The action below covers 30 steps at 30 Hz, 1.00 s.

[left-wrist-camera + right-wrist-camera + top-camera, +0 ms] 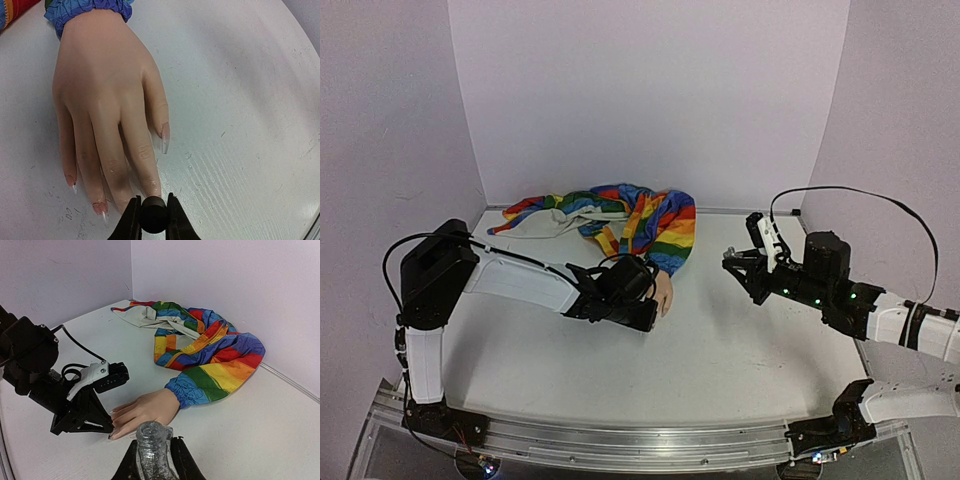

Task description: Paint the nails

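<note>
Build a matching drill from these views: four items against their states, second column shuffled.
Column 1:
1. left fingers
2. right fingers
3. mannequin hand
4. rainbow sleeve

Column 2:
A. crumpled near the back wall
B. shut on the glittery bottle
C. palm down on the table
D. shut on the black cap

Pairs: 1-D; 2-B; 3-C; 4-A
</note>
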{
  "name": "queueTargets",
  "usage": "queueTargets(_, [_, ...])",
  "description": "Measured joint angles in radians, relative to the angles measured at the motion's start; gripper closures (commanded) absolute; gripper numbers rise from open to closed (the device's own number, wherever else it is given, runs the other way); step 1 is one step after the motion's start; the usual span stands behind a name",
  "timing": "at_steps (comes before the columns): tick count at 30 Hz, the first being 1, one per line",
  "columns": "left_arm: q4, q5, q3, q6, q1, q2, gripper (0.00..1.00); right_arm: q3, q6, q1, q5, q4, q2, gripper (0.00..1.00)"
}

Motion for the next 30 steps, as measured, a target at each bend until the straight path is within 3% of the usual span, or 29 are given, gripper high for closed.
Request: queueTargets(30, [0.000, 0.026, 0.000, 0.003, 0.002, 0.003, 1.00, 0.000, 0.000, 0.000, -0.002, 0.000, 0.005, 1.00])
